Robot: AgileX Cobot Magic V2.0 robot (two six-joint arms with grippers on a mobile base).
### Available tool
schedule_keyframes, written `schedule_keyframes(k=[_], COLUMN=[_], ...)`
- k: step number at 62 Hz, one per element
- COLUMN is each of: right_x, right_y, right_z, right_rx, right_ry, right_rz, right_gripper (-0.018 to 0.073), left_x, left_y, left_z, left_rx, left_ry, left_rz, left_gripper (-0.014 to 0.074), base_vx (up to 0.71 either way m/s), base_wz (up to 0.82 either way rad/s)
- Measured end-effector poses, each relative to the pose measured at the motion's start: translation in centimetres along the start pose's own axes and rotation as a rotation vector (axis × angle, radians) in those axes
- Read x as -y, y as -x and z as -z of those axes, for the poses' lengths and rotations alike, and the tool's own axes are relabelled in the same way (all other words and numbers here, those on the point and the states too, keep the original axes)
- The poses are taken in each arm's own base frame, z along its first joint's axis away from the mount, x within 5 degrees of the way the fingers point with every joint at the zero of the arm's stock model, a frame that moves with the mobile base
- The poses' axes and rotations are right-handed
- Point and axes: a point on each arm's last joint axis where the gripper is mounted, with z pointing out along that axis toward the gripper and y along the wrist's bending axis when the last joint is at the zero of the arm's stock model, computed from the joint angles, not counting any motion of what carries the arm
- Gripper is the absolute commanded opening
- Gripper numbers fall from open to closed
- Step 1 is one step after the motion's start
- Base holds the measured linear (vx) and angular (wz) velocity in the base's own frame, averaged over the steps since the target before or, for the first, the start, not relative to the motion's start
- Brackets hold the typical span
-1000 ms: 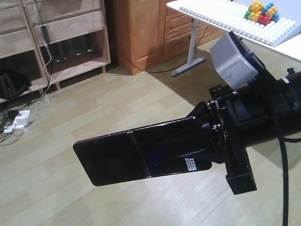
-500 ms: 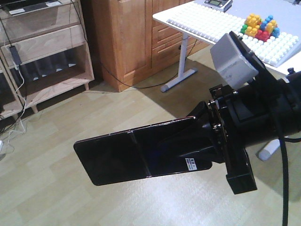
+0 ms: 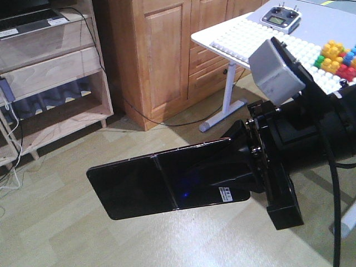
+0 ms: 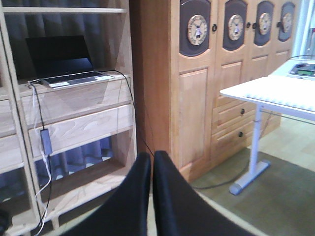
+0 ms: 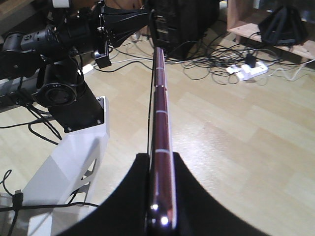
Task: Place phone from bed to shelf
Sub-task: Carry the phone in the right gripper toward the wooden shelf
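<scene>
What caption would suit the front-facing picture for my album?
Black right gripper holds a flat glossy black phone above pale wood floor, light-wood plank shelf behind.

So the phone (image 5: pixel 160 123) sits edge-on, pinkish rim facing up, pinched between the right gripper (image 5: pixel 160 169) and its black fingers (image 5: pixel 194 201) over pale wood floor (image 5: pixel 236 137), with tangled cables (image 5: pixel 206 59) and a white power strip (image 5: pixel 248 70) beyond.

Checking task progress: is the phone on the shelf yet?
No, the phone is clamped in the right tool over the floor, apart from the shelf.
</scene>
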Motion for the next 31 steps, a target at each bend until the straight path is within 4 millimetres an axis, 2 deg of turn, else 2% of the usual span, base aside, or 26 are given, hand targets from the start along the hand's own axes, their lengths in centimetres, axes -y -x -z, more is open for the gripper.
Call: schedule_keyframes(k=[31], right_x=[0.0], right_y=[0.0], right_z=[0.0], right_rx=[0.0], right_ry=[0.0], right_rz=[0.0], right_gripper=[-0.0002], left_x=[0.0], left_y=[0.0], left_z=[0.0], left_rx=[0.0], left_ry=[0.0], left_rz=[0.0], left_gripper=[0.0001], base_vx=[0.51], base_wz=[0.06])
